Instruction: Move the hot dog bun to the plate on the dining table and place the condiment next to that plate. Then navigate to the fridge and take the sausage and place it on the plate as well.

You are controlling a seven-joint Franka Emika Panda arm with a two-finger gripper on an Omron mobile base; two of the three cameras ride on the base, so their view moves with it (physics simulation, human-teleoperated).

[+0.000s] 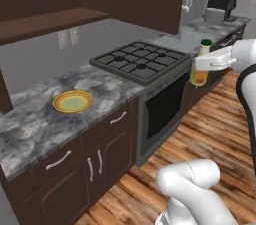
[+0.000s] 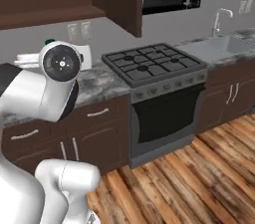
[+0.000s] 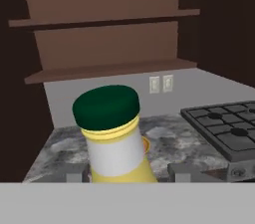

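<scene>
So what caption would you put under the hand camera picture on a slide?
The gripper carries a yellow condiment bottle with a dark green cap in front of the marble counter, stove at right.

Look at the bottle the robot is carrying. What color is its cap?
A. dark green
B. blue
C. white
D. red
A: the yellow condiment bottle clamped in the gripper wears a dark green cap, plain in the hand view and also seen above the hand in the left base view.
</scene>
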